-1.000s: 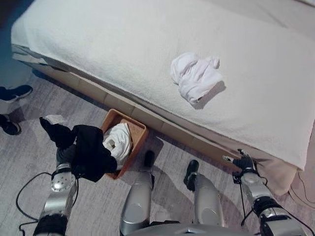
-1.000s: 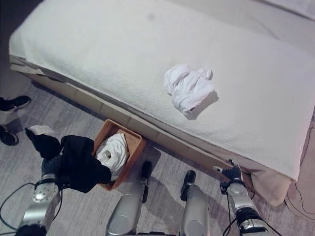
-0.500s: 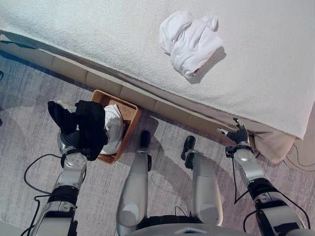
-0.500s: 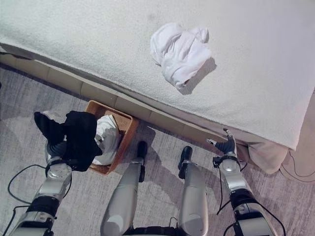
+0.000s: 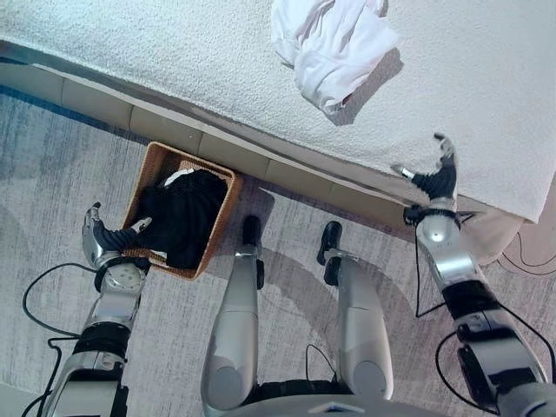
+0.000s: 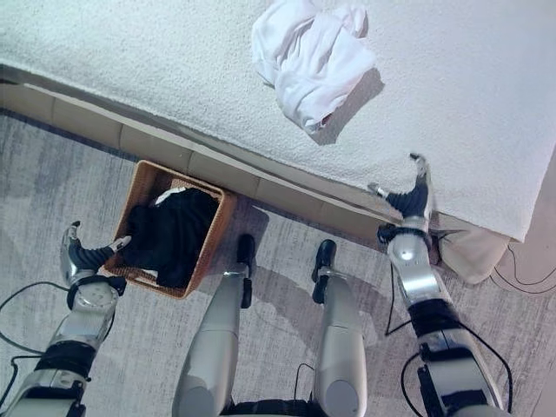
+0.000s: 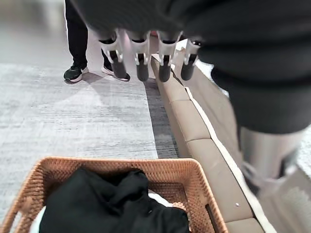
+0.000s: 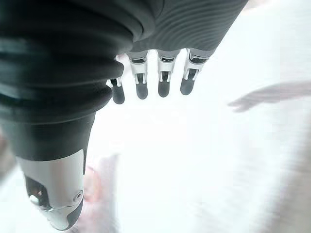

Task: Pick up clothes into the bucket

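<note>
In the left eye view, the brown woven bucket point(image 5: 149, 168) sat on the floor at the middle left, right against the side of the bed point(image 5: 156, 52). A black piece of clothing point(image 5: 182, 217) lay inside it, on top of something white. The left hand point(image 5: 102, 239) was just beside the bucket's left rim, with its fingers spread and nothing in them. A white piece of clothing point(image 5: 330, 43) lay bunched on the bed at the top middle. The right hand point(image 5: 430, 178) was at the bed's edge on the right, fingers spread and empty, well apart from the white piece. In the left wrist view, the left hand's straight fingers point(image 7: 142, 63) hung above the bucket point(image 7: 160, 170) with the black clothing point(image 7: 102, 204) below, and a person's legs point(image 7: 80, 43) stood at the far end of the floor. In the right wrist view, the right hand's fingers point(image 8: 163, 80) were straight over the white bed. The black piece looked done. The next move was likely to reach for the white piece, grab it, and carry it to the bucket.
</note>
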`<state>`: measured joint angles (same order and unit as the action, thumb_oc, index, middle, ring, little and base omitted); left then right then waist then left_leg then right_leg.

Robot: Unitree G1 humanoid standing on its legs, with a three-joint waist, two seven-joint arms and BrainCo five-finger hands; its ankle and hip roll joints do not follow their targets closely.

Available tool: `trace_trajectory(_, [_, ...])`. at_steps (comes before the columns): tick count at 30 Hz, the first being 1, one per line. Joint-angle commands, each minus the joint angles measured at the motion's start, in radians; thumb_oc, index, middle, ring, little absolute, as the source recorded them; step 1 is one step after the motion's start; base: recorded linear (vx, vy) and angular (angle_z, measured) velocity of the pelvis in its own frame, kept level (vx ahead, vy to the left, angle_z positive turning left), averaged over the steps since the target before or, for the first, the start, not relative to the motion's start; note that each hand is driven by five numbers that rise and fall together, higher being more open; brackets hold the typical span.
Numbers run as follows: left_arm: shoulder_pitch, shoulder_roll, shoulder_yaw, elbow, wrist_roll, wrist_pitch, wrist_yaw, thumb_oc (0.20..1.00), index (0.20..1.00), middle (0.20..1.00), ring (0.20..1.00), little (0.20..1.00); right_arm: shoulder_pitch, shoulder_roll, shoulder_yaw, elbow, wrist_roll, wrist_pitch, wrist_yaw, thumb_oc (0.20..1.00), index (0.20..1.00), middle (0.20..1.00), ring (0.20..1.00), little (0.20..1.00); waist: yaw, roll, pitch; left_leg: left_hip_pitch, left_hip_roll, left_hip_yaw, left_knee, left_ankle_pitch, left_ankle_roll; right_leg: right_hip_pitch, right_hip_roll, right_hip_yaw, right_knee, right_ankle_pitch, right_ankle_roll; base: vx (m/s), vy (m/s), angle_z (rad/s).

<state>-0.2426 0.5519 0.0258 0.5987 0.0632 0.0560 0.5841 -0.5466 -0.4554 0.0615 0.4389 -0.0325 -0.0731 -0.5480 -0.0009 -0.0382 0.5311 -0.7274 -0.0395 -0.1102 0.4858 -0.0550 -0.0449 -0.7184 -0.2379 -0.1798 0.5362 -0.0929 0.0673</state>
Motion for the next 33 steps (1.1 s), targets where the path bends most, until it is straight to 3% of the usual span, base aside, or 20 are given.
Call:
trace_trajectory(1, [0.033,0.026,0.031,-0.042,-0.002,-0.018,0.025,1.000,1.000,1.000,1.000,1.000,-0.061,-0.108,-0.018,-0.012,-0.028,-0.013,-0.045,1.000,1.000,1.000,1.000,1.000,0.020,0.007,-0.011,0.005,-0.040,0.017,0.042,-0.050,0.039,0.067,-0.022,0.029,-0.026,-0.005,0.051,0.08,-0.021,-0.01])
trace_trajectory(3, [0.047,0.008,0.016,-0.045,-0.028,-0.032,0.020,1.000,1.000,1.000,1.000,1.000,-0.146,-0.142,-0.001,0.042,-0.012,0.006,-0.048,1.000,1.000,1.000,1.000,1.000,0.034,0.011,-0.011,0.024,-0.042,0.011,0.044,-0.079,0.036,0.082,-0.020,0.034,-0.017,-0.032,0.057,0.00,-0.003,0.03])
trace_trajectory(4, [0.055,-0.006,0.010,-0.050,-0.047,-0.045,0.016,1.000,1.000,1.000,1.000,1.000,-0.208,-0.164,0.017,0.090,0.002,0.011,-0.048,1.000,1.000,1.000,1.000,1.000,0.041,0.017,-0.011,0.006,-0.045,0.014,0.031,-0.045,0.038,0.067,-0.023,0.023,-0.029,-0.004,0.049,0.01,-0.009,0.06])
trace_trajectory(5, [0.068,-0.016,0.006,-0.055,-0.064,-0.052,0.014,1.000,1.000,1.000,1.000,1.000,-0.238,-0.170,0.028,0.113,0.010,0.019,-0.046,1.000,1.000,1.000,1.000,1.000,0.050,0.019,-0.011,0.026,-0.044,0.009,0.034,-0.073,0.035,0.083,-0.019,0.029,-0.022,-0.029,0.056,0.01,-0.014,0.05])
trace_trajectory(7, [0.090,-0.033,-0.003,-0.073,-0.109,-0.075,0.000,1.000,1.000,1.000,1.000,1.000,-0.325,-0.201,0.067,0.180,0.024,0.040,-0.035,1.000,1.000,1.000,1.000,1.000,0.065,0.023,-0.011,0.026,-0.045,0.005,0.025,-0.067,0.034,0.083,-0.020,0.024,-0.026,-0.025,0.055,0.00,-0.019,0.00])
trace_trajectory(8, [0.089,-0.034,0.000,-0.075,-0.110,-0.076,0.000,1.000,1.000,1.000,1.000,1.000,-0.334,-0.203,0.070,0.185,0.026,0.038,-0.036,1.000,1.000,1.000,1.000,1.000,0.063,0.025,-0.011,0.006,-0.046,0.009,0.018,-0.037,0.036,0.067,-0.023,0.016,-0.037,0.003,0.048,-0.08,0.002,0.07])
trace_trajectory(10, [0.118,-0.058,-0.024,-0.085,-0.182,-0.116,-0.040,1.000,1.000,1.000,1.000,1.000,-0.458,-0.223,0.135,0.297,0.059,0.058,-0.014,1.000,1.000,1.000,1.000,1.000,0.084,0.037,-0.011,0.005,-0.051,0.002,0.006,-0.026,0.036,0.066,-0.027,0.009,-0.037,0.005,0.048,-0.01,-0.027,0.10])
trace_trajectory(12, [0.134,-0.068,-0.056,-0.081,-0.230,-0.140,-0.082,1.000,1.000,1.000,1.000,1.000,-0.535,-0.232,0.191,0.403,0.078,0.074,0.014,1.000,1.000,1.000,1.000,1.000,0.100,0.045,-0.011,0.025,-0.057,-0.010,0.003,-0.052,0.031,0.083,-0.029,0.011,-0.020,-0.029,0.053,0.08,-0.066,0.11])
trace_trajectory(18, [0.161,-0.096,-0.186,-0.142,-0.332,-0.203,-0.194,1.000,1.000,1.000,1.000,1.000,-0.682,-0.271,0.314,0.691,0.083,0.114,0.080,1.000,1.000,1.000,1.000,1.000,0.145,0.075,-0.011,0.005,-0.079,-0.048,-0.018,-0.027,0.023,0.071,-0.054,-0.024,0.011,-0.044,0.051,-0.01,-0.074,0.22])
trace_trajectory(21, [0.180,-0.099,-0.258,-0.165,-0.341,-0.208,-0.239,1.000,1.000,1.000,1.000,1.000,-0.698,-0.308,0.347,0.782,0.068,0.122,0.104,1.000,1.000,1.000,1.000,1.000,0.172,0.097,-0.011,-0.010,-0.096,-0.085,-0.038,-0.007,0.019,0.063,-0.072,-0.057,0.032,-0.051,0.051,-0.01,-0.107,0.37])
trace_trajectory(28, [0.182,-0.110,-0.315,-0.122,-0.336,-0.193,-0.278,1.000,1.000,1.000,1.000,1.000,-0.691,-0.337,0.421,0.868,0.002,0.142,0.185,1.000,1.000,1.000,1.000,1.000,0.200,0.115,-0.011,-0.018,-0.104,-0.128,-0.077,0.026,0.010,0.059,-0.092,-0.099,0.040,-0.055,0.052,0.00,-0.083,0.31])
trace_trajectory(30, [0.179,-0.110,-0.332,-0.098,-0.331,-0.184,-0.307,1.000,1.000,1.000,1.000,1.000,-0.682,-0.328,0.505,0.898,-0.088,0.156,0.287,1.000,1.000,1.000,1.000,1.000,0.212,0.115,-0.011,-0.019,-0.105,-0.146,-0.094,0.040,0.005,0.059,-0.095,-0.114,0.039,-0.058,0.051,0.00,-0.096,0.15])
trace_trajectory(32, [0.174,-0.116,-0.339,-0.085,-0.335,-0.180,-0.319,1.000,1.000,1.000,1.000,1.000,-0.691,-0.316,0.530,0.912,-0.114,0.163,0.319,1.000,1.000,1.000,1.000,1.000,0.213,0.116,-0.011,-0.016,-0.104,-0.152,-0.102,0.044,0.004,0.061,-0.093,-0.118,0.037,-0.060,0.049,0.00,-0.056,0.16])
trace_trajectory(33, [0.161,-0.125,-0.352,-0.071,-0.334,-0.175,-0.329,1.000,1.000,1.000,1.000,1.000,-0.690,-0.299,0.539,0.904,-0.121,0.156,0.327,0.451,0.451,0.451,0.451,0.451,0.212,0.116,-0.011,-0.013,-0.103,-0.153,-0.106,0.048,0.002,0.060,-0.094,-0.118,0.037,-0.058,0.050,0.00,-0.028,0.09])
